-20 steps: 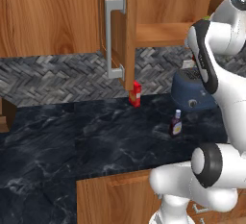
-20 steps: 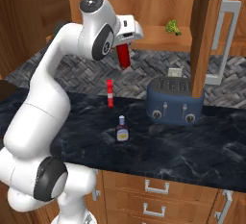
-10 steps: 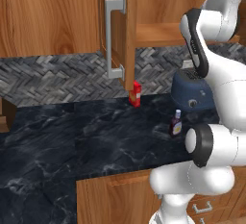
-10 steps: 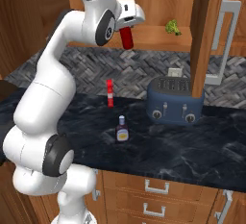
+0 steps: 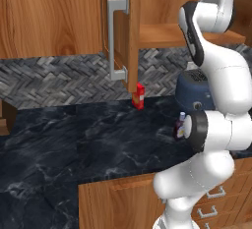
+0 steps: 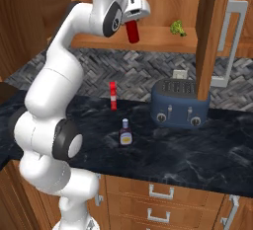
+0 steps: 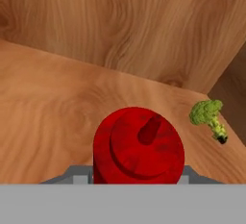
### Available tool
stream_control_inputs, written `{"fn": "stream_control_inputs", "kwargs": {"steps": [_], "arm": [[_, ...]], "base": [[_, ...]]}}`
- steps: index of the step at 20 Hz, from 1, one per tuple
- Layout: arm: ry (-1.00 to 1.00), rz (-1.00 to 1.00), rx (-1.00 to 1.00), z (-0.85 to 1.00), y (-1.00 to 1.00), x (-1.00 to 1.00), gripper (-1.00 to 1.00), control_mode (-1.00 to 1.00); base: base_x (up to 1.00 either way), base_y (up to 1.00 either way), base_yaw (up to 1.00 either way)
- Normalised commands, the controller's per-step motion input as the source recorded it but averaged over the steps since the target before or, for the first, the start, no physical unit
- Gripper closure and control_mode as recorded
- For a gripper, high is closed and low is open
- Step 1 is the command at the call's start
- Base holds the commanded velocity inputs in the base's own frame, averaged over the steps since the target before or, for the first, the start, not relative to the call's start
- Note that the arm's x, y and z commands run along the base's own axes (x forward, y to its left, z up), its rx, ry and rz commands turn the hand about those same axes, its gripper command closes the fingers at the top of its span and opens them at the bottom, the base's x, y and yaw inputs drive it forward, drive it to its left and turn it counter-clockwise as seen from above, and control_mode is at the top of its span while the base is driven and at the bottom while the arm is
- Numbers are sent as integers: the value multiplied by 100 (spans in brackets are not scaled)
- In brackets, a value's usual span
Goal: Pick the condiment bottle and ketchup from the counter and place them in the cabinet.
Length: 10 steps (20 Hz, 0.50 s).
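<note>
My pincer (image 6: pixel 132 25) grips the ketchup (image 6: pixel 132 31) above the cabinet (image 6: pixel 148 40) shelf, which I judge calls for lowering beside the broccoli (image 7: pixel 209 118), then releasing.

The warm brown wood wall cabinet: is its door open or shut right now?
Open. The cabinet door with the long grey bar handle stands swung out edge-on, exposing the shelf with a green broccoli floret inside.

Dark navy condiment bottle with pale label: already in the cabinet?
No, the dark navy condiment bottle stands on the black marble counter, beside the blue toaster.
</note>
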Motion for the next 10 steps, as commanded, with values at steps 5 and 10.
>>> {"fn": "stream_control_inputs", "kwargs": {"steps": [5,10], "arm": [[0,0,0,-19,0,37,100,-100],[0,0,1,-38,0,32,100,-100]], "base": [[0,0,0],[0,0,0]]}}
